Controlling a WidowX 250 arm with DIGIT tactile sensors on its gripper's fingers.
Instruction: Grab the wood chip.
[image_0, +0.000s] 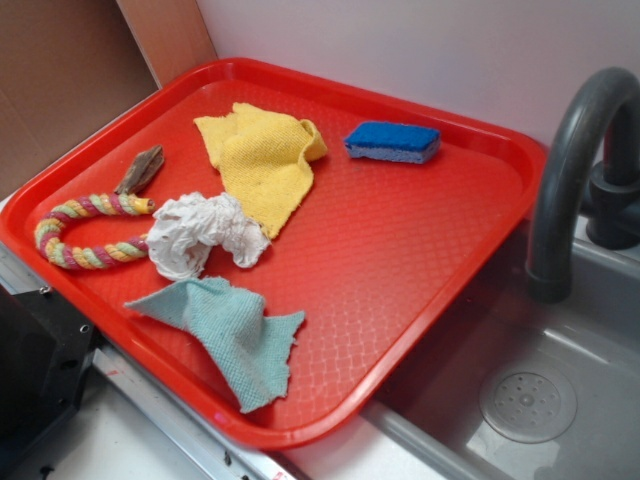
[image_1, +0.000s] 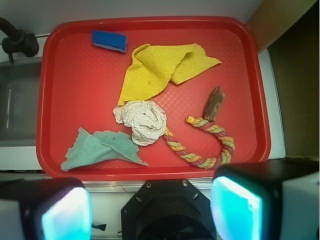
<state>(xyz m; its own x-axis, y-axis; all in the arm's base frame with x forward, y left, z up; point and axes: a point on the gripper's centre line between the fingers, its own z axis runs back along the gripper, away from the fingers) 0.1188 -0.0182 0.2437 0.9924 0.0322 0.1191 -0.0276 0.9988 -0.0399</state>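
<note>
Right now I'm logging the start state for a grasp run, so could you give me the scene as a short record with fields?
surface: red plastic tray beside a grey sink
target: small grey-brown wood chip, at one end of the multicoloured braided rope toy
cloths: yellow woven cloth, crumpled white cloth, teal cloth
other: blue rectangular sponge, apart from the cloths
pincer: pincer open above the tray's near edge, holding nothing
target access: chip uncovered
</note>
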